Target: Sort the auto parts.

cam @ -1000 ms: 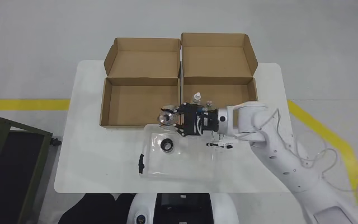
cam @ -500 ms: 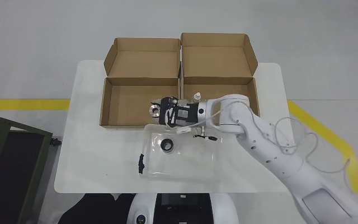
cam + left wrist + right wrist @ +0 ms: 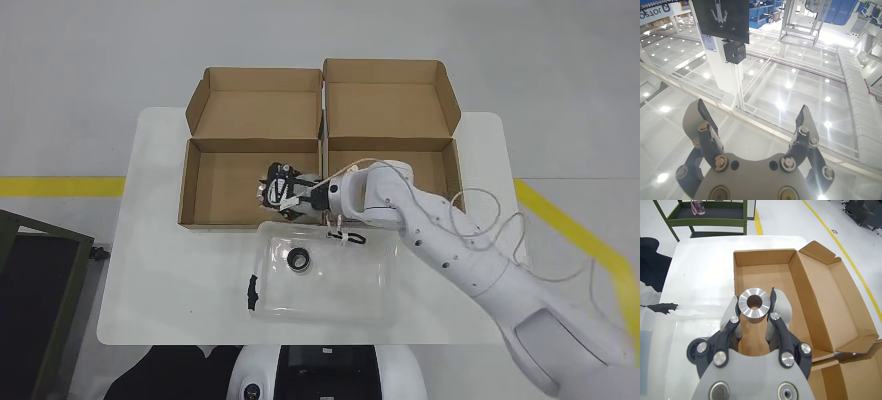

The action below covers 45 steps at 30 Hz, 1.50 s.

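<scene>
Cardboard left box sits beneath the steel ring, which the right tool clamps by its smooth round sides; a slip or high release could send it rolling or bouncing against the box wall. The left tool gapes, holding nothing.

Right arm: glossy white rounded shell segments, black at the wrist end, with a thin pale cable looping loosely alongside. Right gripper: flat grey palm plate with two round recessed fittings, black linkage bars pinned with silver screws, pale grey fingers faced with black serrated pads. Left gripper: same grey plate and black linkages, several pivot screws brass-coloured, finger pads likewise black and toothed.
</scene>
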Each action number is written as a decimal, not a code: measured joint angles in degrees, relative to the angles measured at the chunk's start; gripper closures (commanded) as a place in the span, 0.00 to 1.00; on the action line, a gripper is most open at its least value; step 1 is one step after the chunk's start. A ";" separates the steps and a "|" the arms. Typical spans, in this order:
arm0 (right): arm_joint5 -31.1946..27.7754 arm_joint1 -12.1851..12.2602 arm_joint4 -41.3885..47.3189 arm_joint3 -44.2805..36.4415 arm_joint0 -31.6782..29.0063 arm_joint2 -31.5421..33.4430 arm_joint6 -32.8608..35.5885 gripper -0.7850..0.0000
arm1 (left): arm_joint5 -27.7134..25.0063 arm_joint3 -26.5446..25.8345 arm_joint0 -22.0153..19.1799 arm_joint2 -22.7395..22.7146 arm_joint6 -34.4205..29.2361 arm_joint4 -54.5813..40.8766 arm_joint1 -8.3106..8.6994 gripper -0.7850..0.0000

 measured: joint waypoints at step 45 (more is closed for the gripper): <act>4.32 -19.60 -0.73 32.56 8.13 -9.62 0.81 0.76 | 0.00 0.00 0.00 0.00 0.00 0.00 0.00 0.00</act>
